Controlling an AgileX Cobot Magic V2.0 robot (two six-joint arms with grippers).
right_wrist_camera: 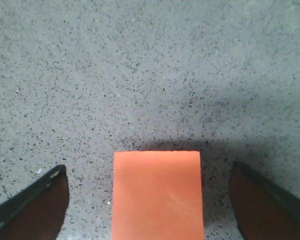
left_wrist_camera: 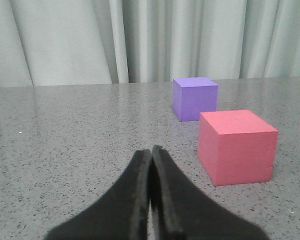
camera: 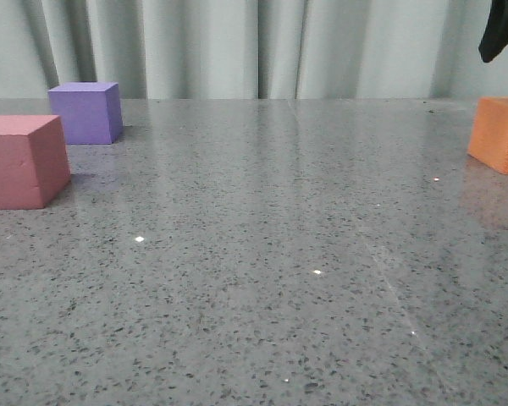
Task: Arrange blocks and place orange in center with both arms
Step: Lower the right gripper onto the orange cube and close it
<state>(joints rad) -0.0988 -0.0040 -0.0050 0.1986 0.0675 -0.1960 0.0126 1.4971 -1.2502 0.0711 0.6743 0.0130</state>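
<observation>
Speckled grey table, orange cube below spread right fingers; left fingers clenched, empty.

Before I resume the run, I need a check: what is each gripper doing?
Left gripper: closed, holding nothing.
Right gripper: open, above the orange cube, not gripping it.

A grey speckled table carries 3 foam cubes. The pink-red cube sits at the left edge, with the purple cube just behind it, apart. The orange cube rests far off at the right edge.
</observation>
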